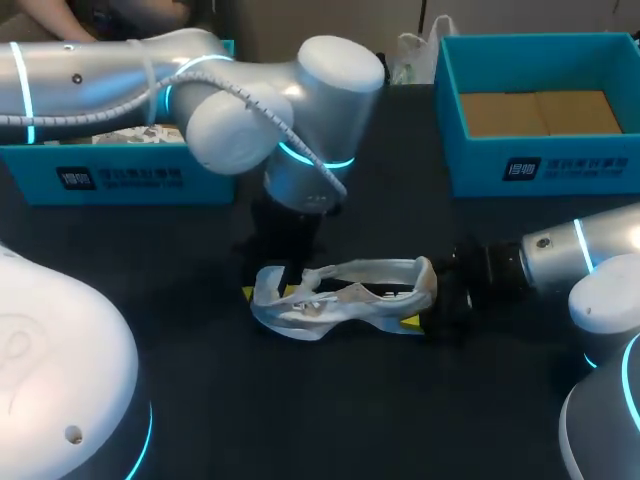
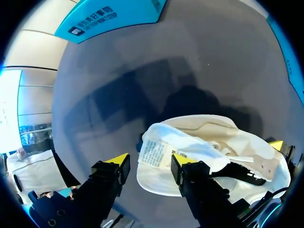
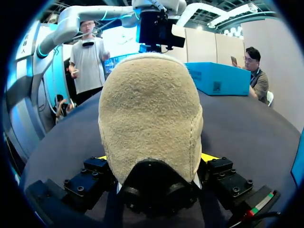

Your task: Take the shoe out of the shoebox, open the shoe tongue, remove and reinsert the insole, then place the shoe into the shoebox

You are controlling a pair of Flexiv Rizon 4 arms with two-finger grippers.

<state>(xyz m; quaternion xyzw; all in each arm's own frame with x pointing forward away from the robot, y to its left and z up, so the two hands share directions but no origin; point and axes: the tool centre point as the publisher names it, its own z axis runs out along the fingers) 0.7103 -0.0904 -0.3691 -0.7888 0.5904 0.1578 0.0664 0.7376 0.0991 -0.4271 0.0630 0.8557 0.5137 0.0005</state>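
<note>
You have bare table (image 1: 330,410) on the near side of the shoe (image 1: 340,297), between the two white arm bases at the near corners. Behind the shoe, only a narrow strip of tabletop separates it from the boxes. Your left arm's wrist hangs over that strip.

The shoe lies on the table, outside both boxes, toe towards your left and heel towards your right, with its opening facing up. It is pale white with a beige suede heel (image 3: 149,114). The tongue (image 2: 156,152) is turned outwards and shows a printed label.

Your left gripper (image 2: 148,164) stands at the toe end with its fingers spread. One finger touches the tongue beside the label. The other finger is clear of the shoe, so this gripper has hold of nothing. Your right gripper (image 3: 155,159) has the heel clamped, with a yellow tip pressed against each side.

Count one shoe, two grippers, and two blue boxes. The left shoebox tray (image 1: 120,180) is partly under your left arm. The right shoebox tray (image 1: 540,165) has a brown cardboard floor.
</note>
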